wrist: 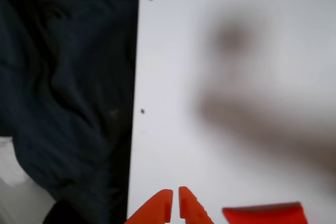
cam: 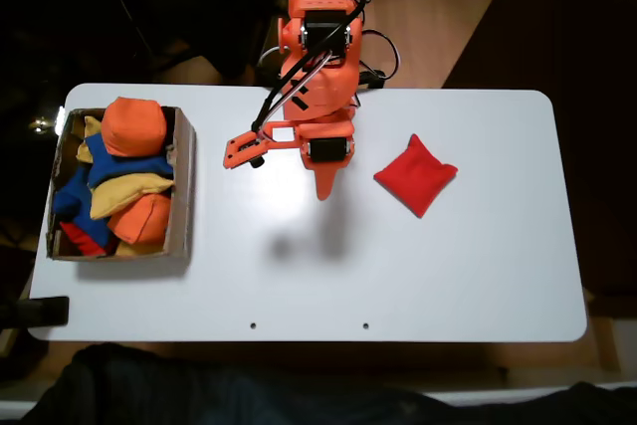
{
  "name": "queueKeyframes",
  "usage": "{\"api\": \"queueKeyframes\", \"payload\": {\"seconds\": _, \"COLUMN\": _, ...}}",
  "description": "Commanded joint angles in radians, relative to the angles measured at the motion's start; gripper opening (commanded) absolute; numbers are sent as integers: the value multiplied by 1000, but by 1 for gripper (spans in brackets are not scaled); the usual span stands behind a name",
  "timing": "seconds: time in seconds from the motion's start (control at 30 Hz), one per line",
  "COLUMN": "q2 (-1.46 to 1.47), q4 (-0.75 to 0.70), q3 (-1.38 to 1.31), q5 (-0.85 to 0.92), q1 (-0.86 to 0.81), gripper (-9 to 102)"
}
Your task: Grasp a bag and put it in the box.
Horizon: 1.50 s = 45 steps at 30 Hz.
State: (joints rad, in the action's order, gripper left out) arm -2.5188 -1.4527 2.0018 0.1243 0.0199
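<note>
A bright red square bag (cam: 416, 174) lies flat on the white table, right of centre in the fixed view. The wrist view catches its edge (wrist: 265, 213) at the bottom. My orange gripper (cam: 324, 186) hangs over the table's middle, left of the bag and clear of it. In the wrist view its two orange fingertips (wrist: 175, 204) almost touch with nothing between them, so the gripper (wrist: 175, 204) is shut. The brown cardboard box (cam: 183, 186) stands at the table's left end in the fixed view, holding several orange, blue and yellow beanbags.
In the fixed view, the white table (cam: 448, 276) has bare room in front of and around the bag. An orange beanbag (cam: 134, 126) is piled high in the box. Dark fabric (wrist: 63, 93) lies past the table's front edge in the wrist view.
</note>
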Motion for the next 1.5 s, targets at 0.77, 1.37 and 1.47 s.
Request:
{"api": "queueKeyframes", "payload": {"seconds": 0.77, "q2": 221, "q4": -41, "q3": -359, "q5": 3, "q1": 18, "gripper": 1}}
{"api": "queueKeyframes", "payload": {"seconds": 1.37, "q2": 371, "q4": -44, "q3": -399, "q5": 57, "q1": 149, "gripper": 0}}
{"api": "queueKeyframes", "payload": {"seconds": 1.47, "q2": 390, "q4": -46, "q3": -394, "q5": 57, "q1": 199, "gripper": 0}}
